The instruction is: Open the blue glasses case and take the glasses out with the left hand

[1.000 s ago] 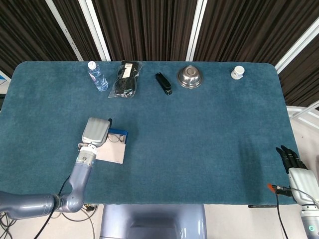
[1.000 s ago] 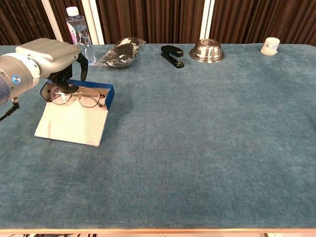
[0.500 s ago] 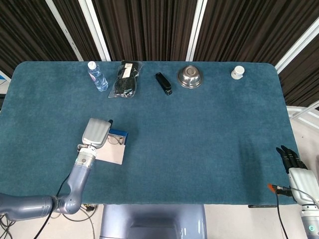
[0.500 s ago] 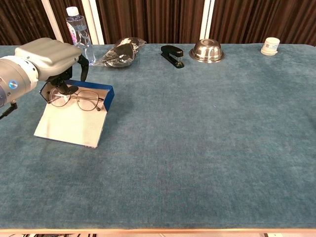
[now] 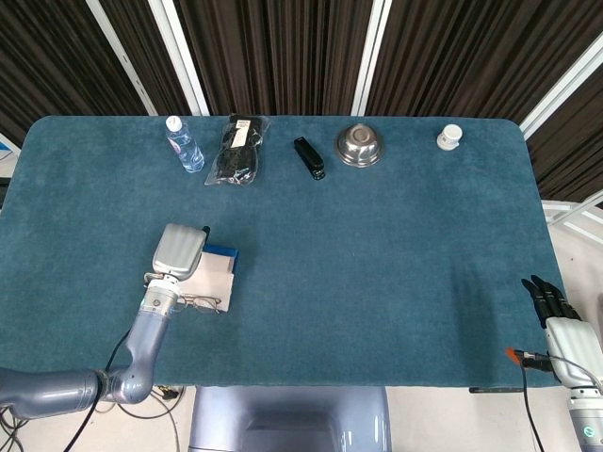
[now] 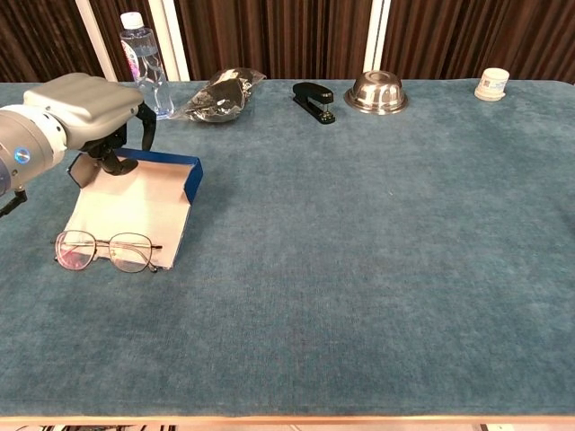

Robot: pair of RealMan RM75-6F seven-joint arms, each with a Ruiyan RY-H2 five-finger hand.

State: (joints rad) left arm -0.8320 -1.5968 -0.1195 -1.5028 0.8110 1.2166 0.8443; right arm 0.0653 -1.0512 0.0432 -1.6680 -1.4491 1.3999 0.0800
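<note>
Fingers of the left hand (image 6: 85,112) curl down over the back wall of the blue glasses case (image 6: 135,202), whether touching or holding it I cannot tell. Its lid lies open near the table's (image 6: 377,269) left edge. At the lid's front edge lie the glasses (image 6: 103,251). Off the front right corner, the right hand (image 5: 556,315) rests, fingers straight.

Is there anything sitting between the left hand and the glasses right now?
Nothing visible. The thin wire-framed glasses lie at the near edge of the open blue glasses case's pale flap, below the grey left hand, which sits at the case's far end. Only that bare flap lies between them.
</note>
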